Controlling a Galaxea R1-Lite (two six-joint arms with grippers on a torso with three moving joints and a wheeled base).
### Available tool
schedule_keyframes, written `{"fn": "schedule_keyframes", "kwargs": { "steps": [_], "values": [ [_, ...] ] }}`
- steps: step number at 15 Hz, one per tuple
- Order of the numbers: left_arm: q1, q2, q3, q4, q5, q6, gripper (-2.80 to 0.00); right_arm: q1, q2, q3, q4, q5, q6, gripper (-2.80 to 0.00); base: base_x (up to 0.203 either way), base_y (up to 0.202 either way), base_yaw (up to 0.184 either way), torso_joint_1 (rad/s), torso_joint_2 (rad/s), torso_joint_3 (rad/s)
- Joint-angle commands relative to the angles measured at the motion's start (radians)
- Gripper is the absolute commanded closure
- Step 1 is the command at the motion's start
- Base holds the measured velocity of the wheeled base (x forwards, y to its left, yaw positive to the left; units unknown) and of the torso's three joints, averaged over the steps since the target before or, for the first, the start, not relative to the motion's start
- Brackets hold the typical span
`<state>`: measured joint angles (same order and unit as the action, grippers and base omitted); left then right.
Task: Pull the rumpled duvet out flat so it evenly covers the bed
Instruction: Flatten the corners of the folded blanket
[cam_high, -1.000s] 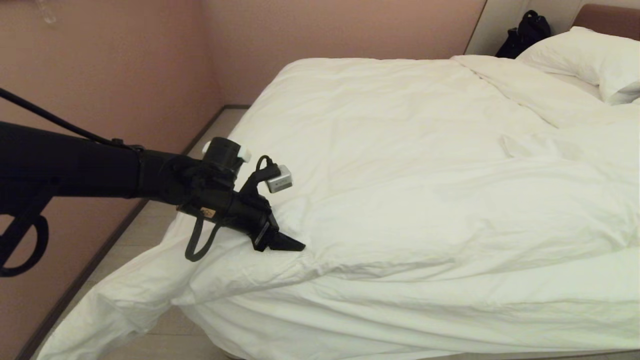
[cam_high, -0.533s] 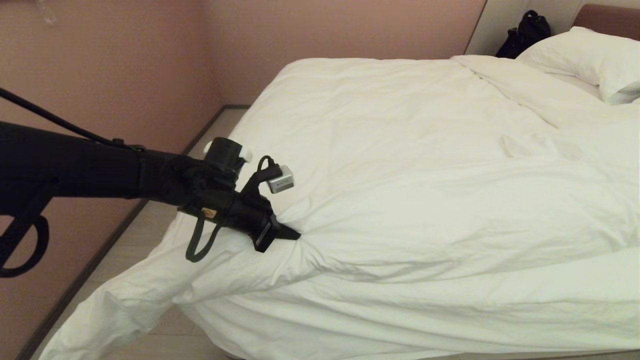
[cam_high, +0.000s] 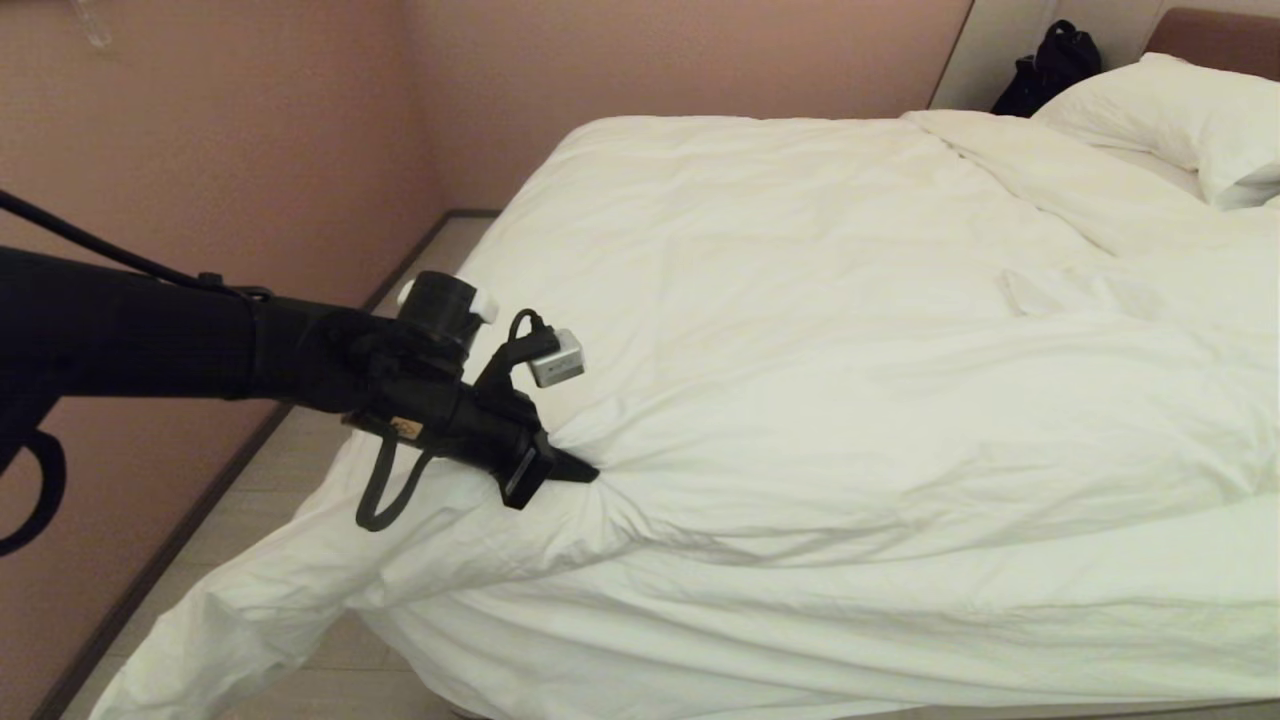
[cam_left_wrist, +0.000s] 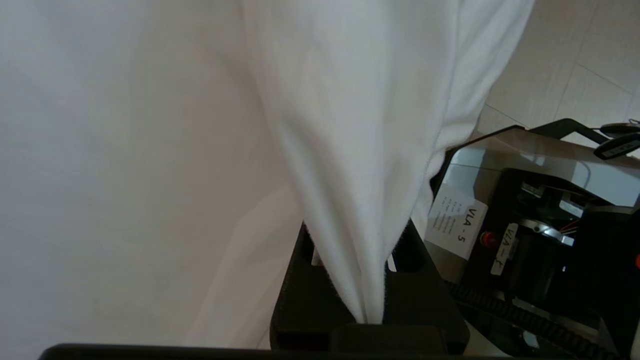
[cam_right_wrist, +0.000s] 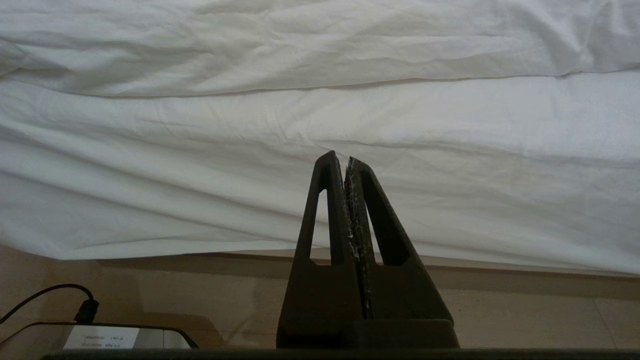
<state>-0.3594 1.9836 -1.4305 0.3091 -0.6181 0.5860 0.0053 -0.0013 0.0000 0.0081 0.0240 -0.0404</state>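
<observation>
Fabric bunches into a tight pleat where the left gripper (cam_high: 585, 470), reaching in from nine o'clock, stands clenched on a fold of the duvet (cam_high: 850, 380) near the bed's (cam_high: 520, 700) near-left corner; a second ago its jaws stood spread over flat cloth there. The duvet's bulk runs from the pinch toward two and three o'clock, across the mattress to the pillow (cam_high: 1190, 120) at the far right, while a loose tail droops off the corner toward seven o'clock, down to the floor (cam_high: 420, 250). The left arm is plainly the nearer one, so the coming pull probably falls to it. The right gripper (cam_right_wrist: 346, 162) (pressed shut, holding nothing) hangs parked by the bed's near side.
</observation>
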Motion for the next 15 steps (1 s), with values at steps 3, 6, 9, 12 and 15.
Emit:
{"fn": "schedule_keyframes", "kwargs": {
  "steps": [3,6,9,12,15],
  "values": [
    [-0.018,-0.067,0.079,-0.005,-0.003,0.004,0.00,0.000,0.001,0.000,0.000,0.001,-0.001,0.00,0.000,0.000,0.000,0.000,0.00,0.000],
    [-0.042,-0.108,0.176,-0.044,-0.003,0.003,0.00,0.001,0.001,0.000,0.000,0.001,-0.001,0.00,0.000,0.000,0.000,0.000,0.00,0.000],
    [-0.045,-0.132,0.269,-0.101,-0.003,0.002,0.00,0.001,0.001,0.000,0.000,0.001,-0.001,0.00,0.000,0.000,0.000,0.000,0.00,0.000],
    [-0.045,-0.151,0.347,-0.152,-0.003,0.001,0.00,0.001,0.001,0.000,0.000,0.001,-0.001,0.00,0.000,0.000,0.000,0.000,0.00,0.000],
    [-0.051,-0.177,0.401,-0.154,-0.004,0.003,0.00,0.000,0.001,0.000,0.000,0.001,-0.001,0.00,0.000,0.000,0.000,0.000,0.00,0.000]
  ]
}}
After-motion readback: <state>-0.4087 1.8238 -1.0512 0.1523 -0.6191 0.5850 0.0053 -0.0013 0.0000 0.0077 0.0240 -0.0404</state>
